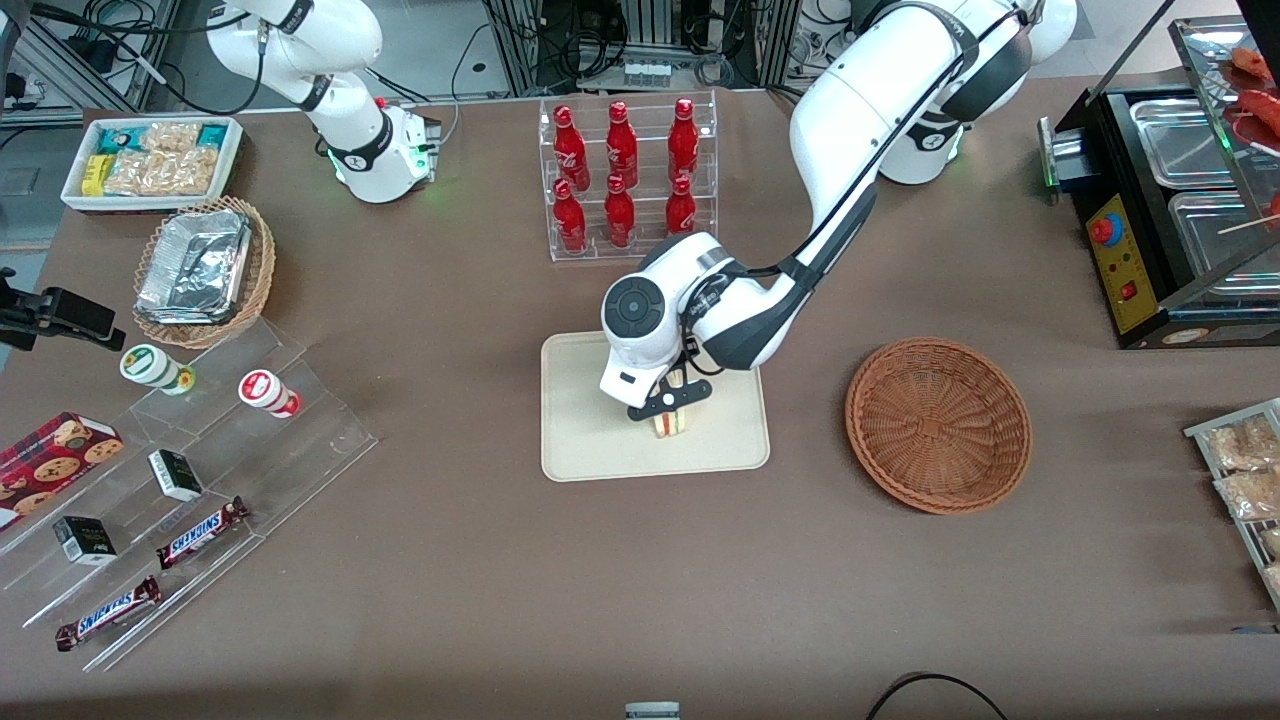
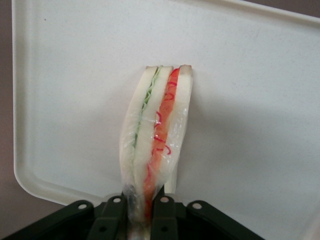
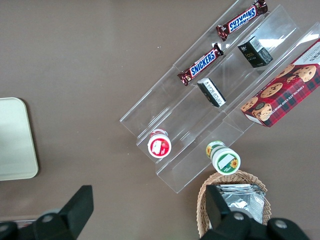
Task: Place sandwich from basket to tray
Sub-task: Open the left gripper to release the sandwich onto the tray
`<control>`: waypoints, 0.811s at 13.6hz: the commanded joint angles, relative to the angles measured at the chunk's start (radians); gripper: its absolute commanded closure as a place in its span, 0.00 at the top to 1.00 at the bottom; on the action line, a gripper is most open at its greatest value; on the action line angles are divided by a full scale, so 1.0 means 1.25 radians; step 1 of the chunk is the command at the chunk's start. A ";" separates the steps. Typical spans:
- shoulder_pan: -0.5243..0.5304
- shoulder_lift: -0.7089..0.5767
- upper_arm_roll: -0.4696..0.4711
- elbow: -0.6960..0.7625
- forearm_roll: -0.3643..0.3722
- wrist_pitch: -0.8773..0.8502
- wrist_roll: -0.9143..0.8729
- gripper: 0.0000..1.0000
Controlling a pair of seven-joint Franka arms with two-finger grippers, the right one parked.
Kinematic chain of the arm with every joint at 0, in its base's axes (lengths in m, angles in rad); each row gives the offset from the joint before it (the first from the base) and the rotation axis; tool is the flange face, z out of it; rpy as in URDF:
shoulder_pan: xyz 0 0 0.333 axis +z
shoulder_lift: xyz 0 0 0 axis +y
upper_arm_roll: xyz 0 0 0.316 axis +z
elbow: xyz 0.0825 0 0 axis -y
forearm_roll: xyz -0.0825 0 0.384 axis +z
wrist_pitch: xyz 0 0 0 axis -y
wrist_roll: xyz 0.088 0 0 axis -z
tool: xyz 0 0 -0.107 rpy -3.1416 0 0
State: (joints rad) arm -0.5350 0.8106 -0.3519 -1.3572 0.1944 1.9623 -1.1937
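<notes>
My left gripper [image 1: 672, 404] hangs over the middle of the cream tray [image 1: 585, 450], shut on the sandwich [image 1: 671, 423], a clear-wrapped wedge of pale bread with red and green filling. In the left wrist view the black fingers [image 2: 165, 216] pinch the wrapped end of the sandwich [image 2: 156, 135], whose cut edge faces up toward the camera. Whether the sandwich touches the tray I cannot tell. The round reddish-brown basket [image 1: 938, 423] lies empty beside the tray, toward the working arm's end of the table.
A clear rack of red bottles [image 1: 625, 175] stands farther from the front camera than the tray. A tan wicker basket with foil containers [image 1: 203, 270], a white bin of snacks [image 1: 152, 160] and an acrylic stand with candy bars [image 1: 200, 535] lie toward the parked arm's end. A black food warmer [image 1: 1160, 210] sits at the working arm's end.
</notes>
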 commanded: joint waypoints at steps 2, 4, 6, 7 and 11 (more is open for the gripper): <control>-0.004 -0.010 0.002 0.029 0.009 -0.025 -0.018 1.00; -0.002 -0.042 -0.001 0.030 0.006 -0.048 -0.016 1.00; -0.002 -0.065 -0.002 0.066 0.005 -0.103 -0.011 1.00; 0.001 -0.073 -0.003 0.090 0.005 -0.140 -0.008 1.00; 0.061 -0.129 -0.001 0.121 0.003 -0.258 0.195 1.00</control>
State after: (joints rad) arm -0.5142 0.6833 -0.3511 -1.2066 0.1945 1.6936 -1.0722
